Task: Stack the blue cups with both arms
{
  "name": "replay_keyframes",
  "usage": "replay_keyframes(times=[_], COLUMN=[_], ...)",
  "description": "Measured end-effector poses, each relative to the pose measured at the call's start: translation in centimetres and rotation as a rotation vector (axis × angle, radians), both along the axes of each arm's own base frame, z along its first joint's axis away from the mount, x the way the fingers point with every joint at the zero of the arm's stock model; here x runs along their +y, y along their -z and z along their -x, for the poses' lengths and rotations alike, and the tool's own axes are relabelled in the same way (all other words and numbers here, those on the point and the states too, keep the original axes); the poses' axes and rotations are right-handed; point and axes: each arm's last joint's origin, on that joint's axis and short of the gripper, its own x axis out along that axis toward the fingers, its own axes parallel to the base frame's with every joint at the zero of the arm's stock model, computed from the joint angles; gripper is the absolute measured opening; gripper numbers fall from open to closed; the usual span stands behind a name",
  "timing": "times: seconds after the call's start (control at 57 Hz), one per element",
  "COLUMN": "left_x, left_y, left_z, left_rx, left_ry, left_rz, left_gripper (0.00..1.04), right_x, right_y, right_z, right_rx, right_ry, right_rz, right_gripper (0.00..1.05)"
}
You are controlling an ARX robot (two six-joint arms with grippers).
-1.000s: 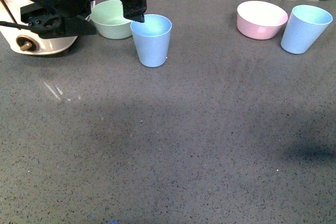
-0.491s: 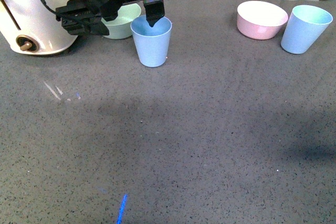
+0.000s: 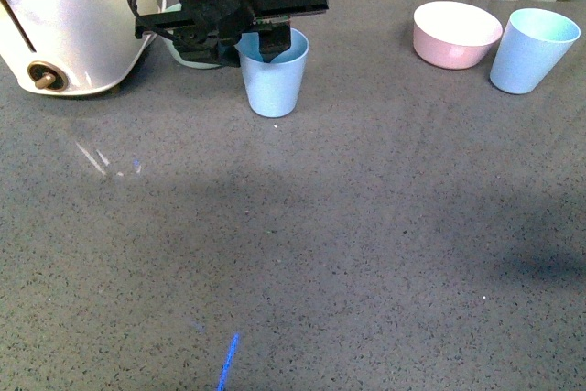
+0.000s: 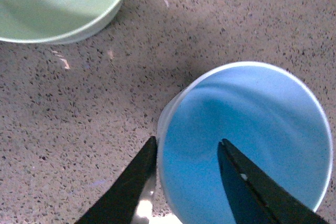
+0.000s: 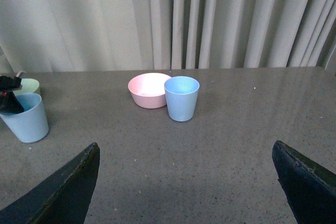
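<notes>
One blue cup (image 3: pixel 273 81) stands upright at the back left of the table. My left gripper (image 3: pixel 266 43) is open over it. In the left wrist view its two fingertips straddle the rim of that blue cup (image 4: pixel 247 140): one finger (image 4: pixel 131 187) outside the wall, the other inside, and the left gripper (image 4: pixel 188 141) is not closed on the wall. The second blue cup (image 3: pixel 531 50) stands upright at the back right beside the pink bowl (image 3: pixel 456 34). My right gripper (image 5: pixel 185 145) is wide open and empty, well short of that cup (image 5: pixel 181 98), and out of the front view.
A mint-green bowl (image 4: pixel 58 3) sits just behind the left cup, mostly hidden by the arm in the front view. A white appliance (image 3: pixel 64 34) stands at the far left. Curtains (image 5: pixel 210 19) hang behind the table's back edge.
The left arm has swung right and down over the left cup, and its fingers now straddle the rim. The cup has shifted slightly to the right.
</notes>
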Motion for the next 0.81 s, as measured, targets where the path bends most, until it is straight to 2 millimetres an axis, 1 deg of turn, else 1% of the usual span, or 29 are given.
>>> replay_keyframes(times=[0.035, 0.14, 0.193, 0.211, 0.368, 0.456, 0.491, 0.579, 0.632, 0.807], left_x=[-0.2, -0.9, -1.4, -1.7, -3.5, -5.1, -5.4, -6.5, -7.2, -8.0], left_y=[0.0, 0.0, -0.1, -0.2, -1.0, -1.6, -1.7, -1.6, -1.2, -0.8], left_z=[0.1, 0.5, 1.1, 1.4, 3.9, 5.6, 5.9, 6.9, 7.8, 8.8], left_rx=[0.006, 0.009, 0.012, 0.016, 0.018, 0.016, 0.016, 0.021, 0.034, 0.050], left_ry=[0.003, 0.011, 0.026, 0.030, 0.089, 0.131, 0.139, 0.166, 0.191, 0.214], left_rz=[-0.002, -0.004, -0.007, -0.003, -0.004, 0.006, 0.008, 0.008, 0.001, -0.020], left_gripper=[0.29, 0.14, 0.04, 0.02, 0.02, 0.02, 0.02, 0.02, 0.02, 0.02], right_x=[0.0, 0.0, 0.0, 0.0, 0.0, 0.0, 0.0, 0.0, 0.0, 0.0], right_y=[0.0, 0.0, 0.0, 0.0, 0.0, 0.0, 0.0, 0.0, 0.0, 0.0], right_z=[0.0, 0.0, 0.0, 0.0, 0.0, 0.0, 0.0, 0.0, 0.0, 0.0], right_rx=[0.000, 0.000, 0.000, 0.000, 0.000, 0.000, 0.000, 0.000, 0.000, 0.000], right_ry=[0.000, 0.000, 0.000, 0.000, 0.000, 0.000, 0.000, 0.000, 0.000, 0.000], right_rz=[0.000, 0.000, 0.000, 0.000, 0.000, 0.000, 0.000, 0.000, 0.000, 0.000], right_gripper=[0.96, 0.96, 0.96, 0.96, 0.96, 0.96, 0.96, 0.96, 0.96, 0.96])
